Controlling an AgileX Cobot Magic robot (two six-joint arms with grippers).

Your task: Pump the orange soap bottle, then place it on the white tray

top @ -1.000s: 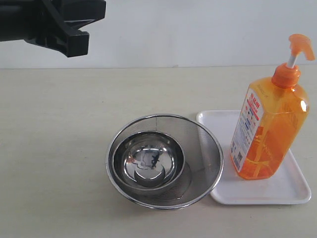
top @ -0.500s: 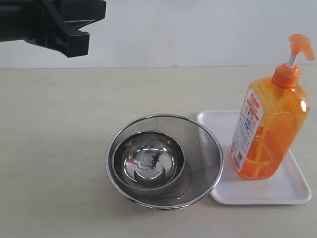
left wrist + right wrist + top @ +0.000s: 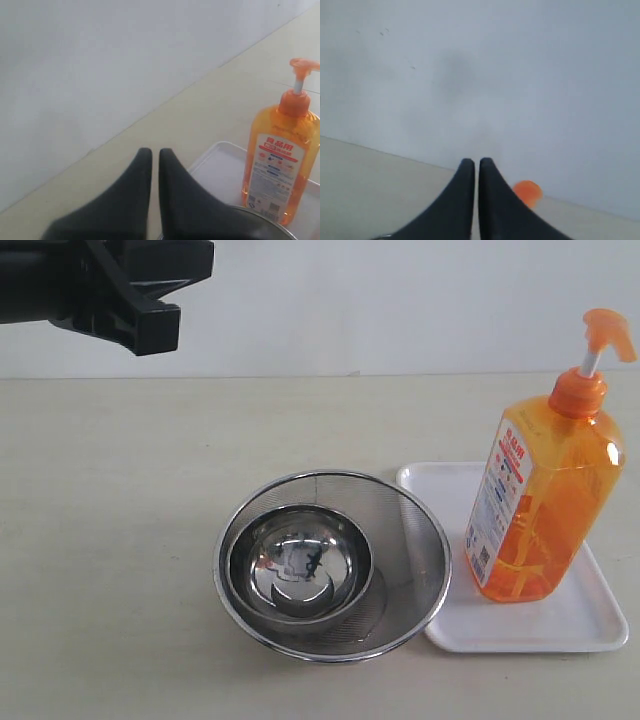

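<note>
The orange soap bottle [image 3: 545,495] stands upright on the white tray [image 3: 580,620] at the right of the table, pump head up. The left wrist view shows the same bottle [image 3: 280,160] on the tray [image 3: 220,167]. My left gripper [image 3: 155,152] is shut and empty, raised high at the far left, well away from the bottle. In the exterior view only its dark body [image 3: 110,290] shows at the top left. My right gripper [image 3: 476,162] is shut and empty, with the orange pump head [image 3: 529,192] blurred just behind one finger. The right arm is outside the exterior view.
A round steel mesh strainer [image 3: 415,555] holding a steel bowl [image 3: 300,565] sits in the middle of the table, touching the tray's left edge. A pale wall runs behind the table.
</note>
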